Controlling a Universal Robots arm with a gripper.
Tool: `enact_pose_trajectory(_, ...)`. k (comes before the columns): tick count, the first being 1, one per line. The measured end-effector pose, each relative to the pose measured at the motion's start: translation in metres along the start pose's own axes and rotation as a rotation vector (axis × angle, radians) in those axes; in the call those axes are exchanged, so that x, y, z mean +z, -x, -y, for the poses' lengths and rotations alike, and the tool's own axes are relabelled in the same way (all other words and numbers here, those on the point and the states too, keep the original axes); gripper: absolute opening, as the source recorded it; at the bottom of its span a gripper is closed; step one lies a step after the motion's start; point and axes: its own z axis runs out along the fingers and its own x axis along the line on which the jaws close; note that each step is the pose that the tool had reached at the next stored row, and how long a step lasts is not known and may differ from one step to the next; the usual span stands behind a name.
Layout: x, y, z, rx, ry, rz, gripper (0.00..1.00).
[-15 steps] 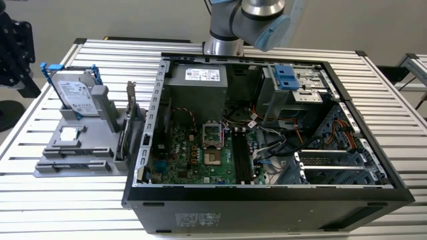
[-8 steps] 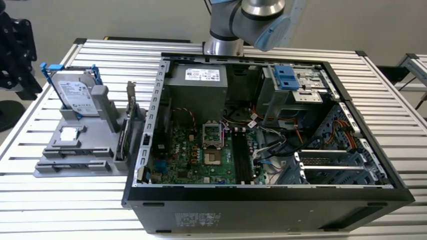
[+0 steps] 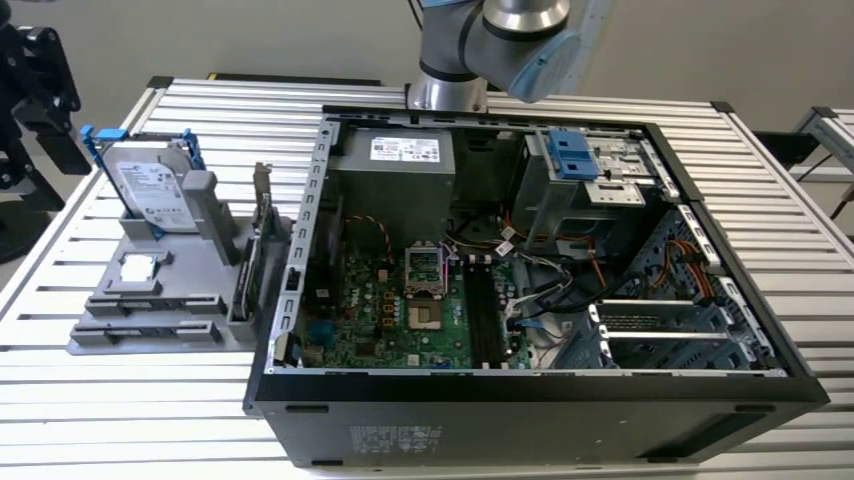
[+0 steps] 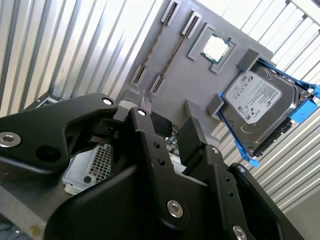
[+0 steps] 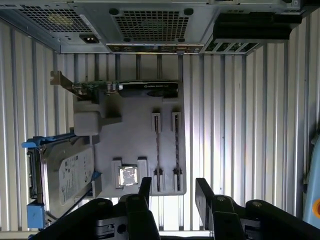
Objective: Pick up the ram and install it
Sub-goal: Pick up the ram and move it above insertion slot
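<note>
Two rams stand on edge side by side in slots of the grey holder tray (image 5: 130,135); in the first wrist view one ram (image 5: 157,145) lies beside the other (image 5: 176,145), and in the second wrist view they are thin dark strips (image 4: 174,50). My gripper (image 5: 174,192) hovers well above that tray, open, with nothing between its black fingers (image 5: 145,186). The second wrist view has the gripper (image 4: 166,121) in front of the tray. In the exterior view a card with a metal bracket (image 3: 243,288) sits at the tray's edge nearest the case, and the arm (image 3: 494,40) rises out of the picture.
The tray also carries a hard drive in a blue frame (image 5: 70,175), a processor chip (image 5: 129,176) and a card with a metal bracket (image 5: 135,88). The open computer case (image 3: 534,390) lies to the exterior view's right of the tray, with dark memory slots (image 3: 483,312) on its motherboard.
</note>
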Motion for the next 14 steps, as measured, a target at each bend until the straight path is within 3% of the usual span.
enact_pose_trajectory(14,0.0065,-0.0001,0.0001,0.000,0.0000,0.0001,1.00)
